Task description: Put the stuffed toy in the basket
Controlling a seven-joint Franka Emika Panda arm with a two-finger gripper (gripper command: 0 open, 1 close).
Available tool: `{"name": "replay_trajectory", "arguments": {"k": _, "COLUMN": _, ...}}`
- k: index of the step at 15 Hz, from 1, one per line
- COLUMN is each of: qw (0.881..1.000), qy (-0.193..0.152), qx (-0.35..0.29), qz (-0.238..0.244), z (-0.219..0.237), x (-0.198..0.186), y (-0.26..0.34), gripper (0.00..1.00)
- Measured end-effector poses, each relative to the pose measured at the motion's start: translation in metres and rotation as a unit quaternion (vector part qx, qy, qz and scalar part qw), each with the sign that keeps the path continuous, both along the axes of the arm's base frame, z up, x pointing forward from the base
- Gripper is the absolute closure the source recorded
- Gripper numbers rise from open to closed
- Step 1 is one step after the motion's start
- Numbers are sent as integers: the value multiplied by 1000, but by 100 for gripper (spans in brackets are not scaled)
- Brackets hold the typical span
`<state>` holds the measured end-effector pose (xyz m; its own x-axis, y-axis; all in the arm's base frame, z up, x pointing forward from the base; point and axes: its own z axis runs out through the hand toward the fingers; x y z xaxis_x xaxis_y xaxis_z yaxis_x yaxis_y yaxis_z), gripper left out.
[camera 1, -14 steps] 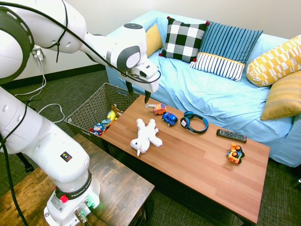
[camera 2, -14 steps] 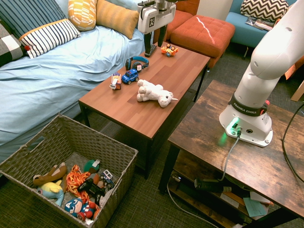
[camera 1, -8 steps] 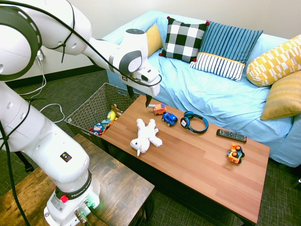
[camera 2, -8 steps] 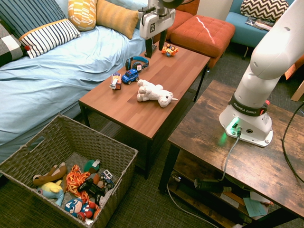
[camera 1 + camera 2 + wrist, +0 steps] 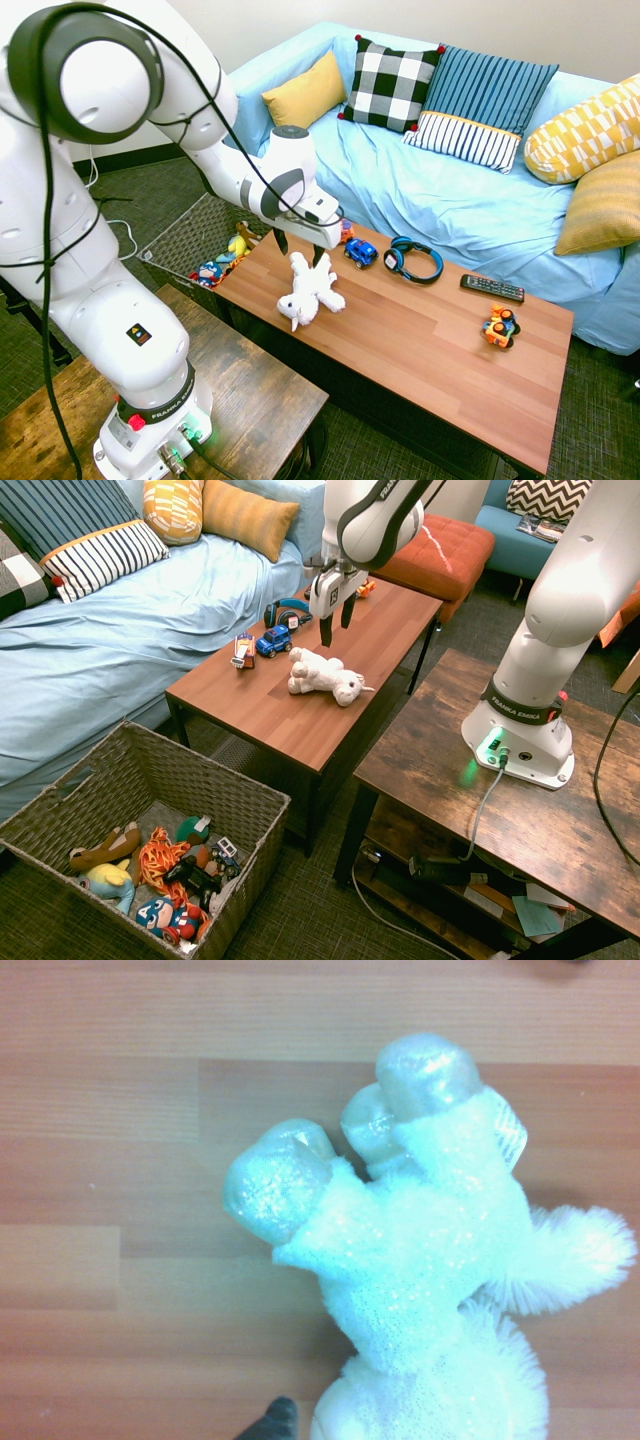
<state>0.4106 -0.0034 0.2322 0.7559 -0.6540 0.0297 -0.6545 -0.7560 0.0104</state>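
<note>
My fingers (image 5: pixel 337 628) hang open and empty above the toy (image 5: pixel 326 676), presumably to straddle its plush body.

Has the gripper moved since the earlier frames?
Yes. In the second exterior view, the gripper was over the headphones' far side; now it hangs nearer the white stuffed toy, which lies on the table.

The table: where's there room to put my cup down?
There's bare wood on the table between the white toy and the orange toy, below the headphones. It's crowded where the blue car sits beside the headphones, and the tool hangs over the white toy.
</note>
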Motion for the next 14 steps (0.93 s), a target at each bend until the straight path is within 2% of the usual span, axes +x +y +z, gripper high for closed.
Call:
{"name": "replay_trajectory", "arguments": {"k": 6, "qw": 1000, "qy": 22, "qx": -7, "qz": -8, "z": -68, "x": 2, "y": -9, "gripper": 0}}
{"name": "replay_trajectory", "arguments": {"k": 14, "qw": 999, "qy": 29, "qx": 5, "qz": -25, "z": -101, "x": 30, "y": 7, "gripper": 0}}
